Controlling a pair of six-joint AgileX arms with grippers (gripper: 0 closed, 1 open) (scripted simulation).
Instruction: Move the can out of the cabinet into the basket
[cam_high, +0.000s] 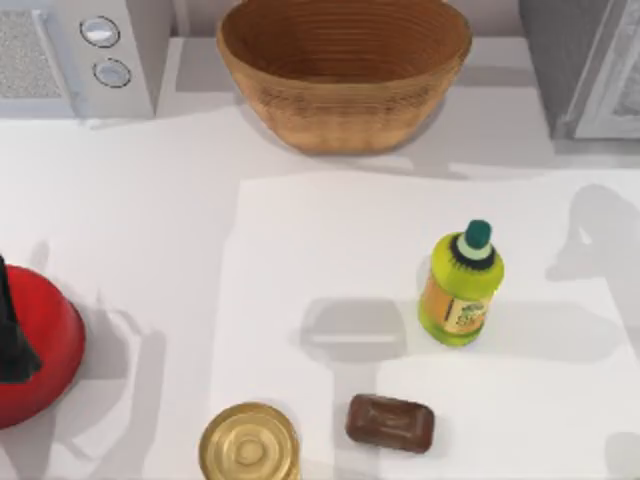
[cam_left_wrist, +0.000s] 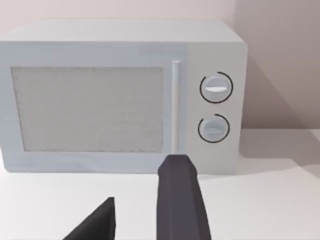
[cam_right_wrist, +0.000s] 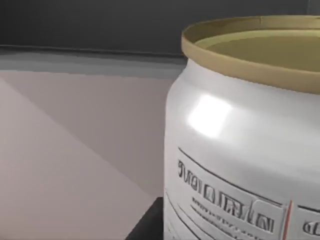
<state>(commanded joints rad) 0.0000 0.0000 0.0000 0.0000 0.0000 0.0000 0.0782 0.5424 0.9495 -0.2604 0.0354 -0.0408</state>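
The can (cam_right_wrist: 240, 150) stands close before the right wrist camera, silvery-white with a dull gold rim; its label carries rows of dark raised characters and a thin red line, none of it readable; behind it are a pale surface and a dark band; which compartment it stands in I cannot tell, nor whether the right gripper is clamped on it.

On the table (cam_high: 130, 200), at 6 o'clock, sits a gold tin (cam_high: 249, 444) with a plain flat lid, closed; just at its 3 o'clock lies a brown block (cam_high: 390, 422), its stamped face unreadable; at 8 o'clock a red rounded object (cam_high: 45, 350) sits at the edge; the left gripper (cam_left_wrist: 144, 182) has its fingers (cam_left_wrist: 182, 200) spread apart, holding nothing.

Towards 4 o'clock of centre a green bottle (cam_high: 462, 288) stands upright on a paler mat (cam_high: 300, 250), dark green cap on, with an orange and yellow label too small to read.

Farther back, at 12 o'clock, the basket (cam_high: 345, 110) shows its bare woven inside; at 10 o'clock the white appliance (cam_left_wrist: 125, 100) has its door closed and two round knobs without legible marks; at 2 o'clock is the cabinet (cam_high: 560, 60), grey, with a pale framed door.
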